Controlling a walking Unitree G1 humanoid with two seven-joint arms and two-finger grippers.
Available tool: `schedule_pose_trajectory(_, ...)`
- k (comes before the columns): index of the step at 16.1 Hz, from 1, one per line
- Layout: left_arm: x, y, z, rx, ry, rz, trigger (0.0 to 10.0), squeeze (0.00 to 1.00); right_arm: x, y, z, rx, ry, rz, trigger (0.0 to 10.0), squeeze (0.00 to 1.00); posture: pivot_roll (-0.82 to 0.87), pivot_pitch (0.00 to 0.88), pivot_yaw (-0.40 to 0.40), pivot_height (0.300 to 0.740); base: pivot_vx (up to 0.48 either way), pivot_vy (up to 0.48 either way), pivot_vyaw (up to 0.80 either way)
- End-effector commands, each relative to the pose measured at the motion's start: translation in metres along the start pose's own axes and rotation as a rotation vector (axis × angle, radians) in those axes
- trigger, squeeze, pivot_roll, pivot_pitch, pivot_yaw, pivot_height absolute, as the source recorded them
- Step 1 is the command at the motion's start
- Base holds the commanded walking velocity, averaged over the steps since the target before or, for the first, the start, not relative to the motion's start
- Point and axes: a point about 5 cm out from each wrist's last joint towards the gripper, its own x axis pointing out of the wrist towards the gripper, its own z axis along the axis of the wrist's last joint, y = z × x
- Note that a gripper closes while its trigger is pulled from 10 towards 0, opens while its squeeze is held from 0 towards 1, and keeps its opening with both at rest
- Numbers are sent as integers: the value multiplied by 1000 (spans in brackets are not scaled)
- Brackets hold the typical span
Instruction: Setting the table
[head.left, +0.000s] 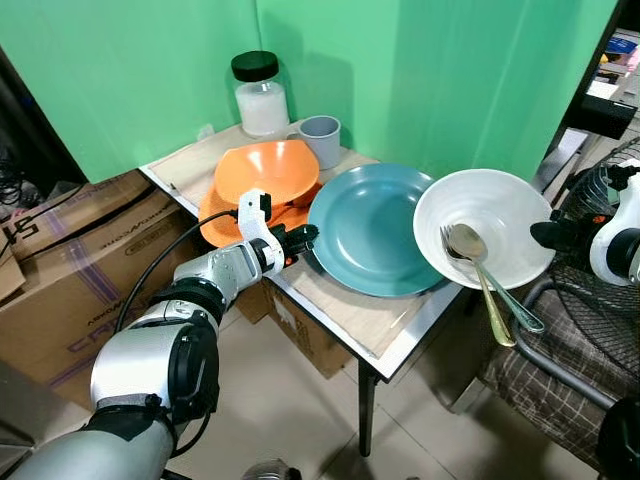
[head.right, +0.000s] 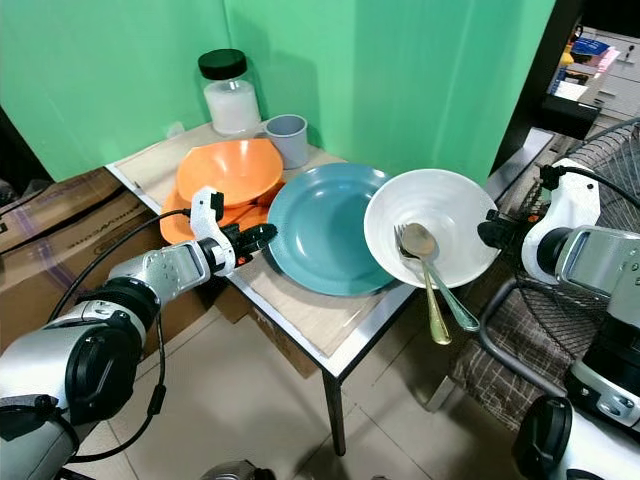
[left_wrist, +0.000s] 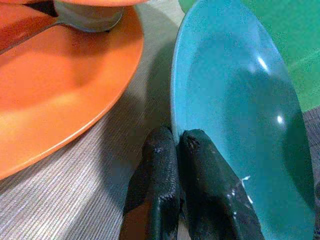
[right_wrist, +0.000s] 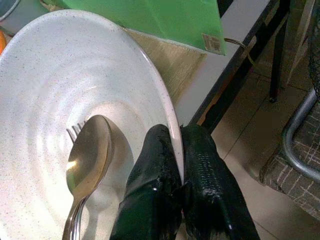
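Note:
A teal plate (head.left: 372, 228) is held up, tilted, above the small wooden table (head.left: 365, 320). My left gripper (head.left: 303, 236) is shut on its left rim, and the fingers (left_wrist: 165, 175) pinch that edge of the teal plate (left_wrist: 235, 115). A white bowl (head.left: 485, 225) overlaps the teal plate's right side and hangs past the table edge. It holds a spoon (head.left: 478, 275) and a fork (head.left: 510, 300) whose handles stick out over its rim. My right gripper (head.left: 545, 236) is shut on the bowl's right rim (right_wrist: 172, 122).
An orange bowl (head.left: 268, 170) rests on an orange plate (head.left: 215, 220) to the left, close to my left gripper. A grey cup (head.left: 321, 137) and a black-lidded jar (head.left: 261, 95) stand at the back by the green screen. Cardboard boxes (head.left: 70, 260) sit left; a chair (head.left: 560, 370) is right.

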Motion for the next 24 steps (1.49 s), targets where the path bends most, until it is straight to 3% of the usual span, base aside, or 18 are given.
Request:
schedule_pose_trajectory(1,-3,7,0,-4,-11,62,0,0,-13,5,18,1,-87,44,0,0,-203,0,110,740,0,0,0)
schedule_pose_trajectory(5,-2,3,10,26,-52,40,0,0,-28,-13,33,64,-144,17,0,0,-175,0,112,740,0,0,0)
schedule_pose_trajectory(7,0,-9,19,52,-67,-48,0,0,-31,-22,32,87,-145,-2,0,0,-148,0,111,740,0,0,0)
schedule_pose_trajectory(12,-1,-32,49,167,-179,-154,0,0,-26,-27,21,119,-118,-14,0,0,-111,0,110,740,0,0,0)
schedule_pose_trajectory(13,-7,-40,59,237,-208,-186,0,0,-21,-27,16,130,-102,-11,0,0,-102,0,107,740,0,0,0)
schedule_pose_trajectory(15,-14,-48,64,294,-219,-218,0,0,-16,-25,13,133,-91,-4,0,0,-91,0,104,740,0,0,0)
schedule_pose_trajectory(20,-57,-64,75,399,-229,-266,0,0,-3,-13,16,121,-90,44,0,0,-41,0,82,740,0,0,0)
schedule_pose_trajectory(24,-105,-62,94,545,-294,-130,0,0,6,-6,13,115,-76,68,0,0,-7,0,65,740,0,0,0)
